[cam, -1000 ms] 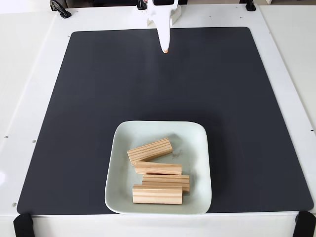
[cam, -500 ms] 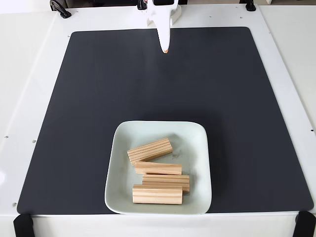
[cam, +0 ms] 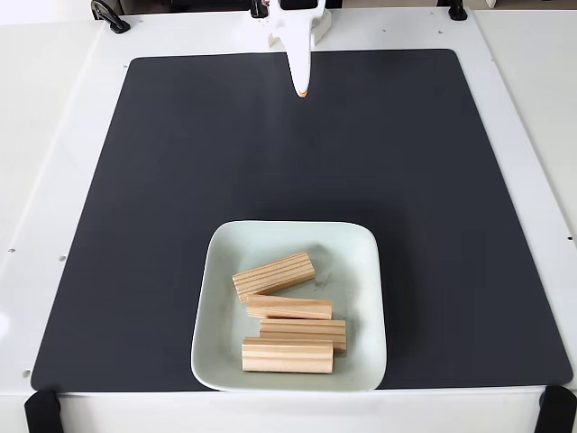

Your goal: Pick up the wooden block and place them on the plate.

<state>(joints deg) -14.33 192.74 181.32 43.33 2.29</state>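
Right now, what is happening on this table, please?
Nothing is being handled at this moment. The robot's hand is at the far edge of the black mat, with its fingers together and nothing between them. All four wooden blocks lie inside the plate near the front edge of the mat. The sorting looks finished.

No readable text, labels, brands or numbers anywhere in my fixed view of the table.
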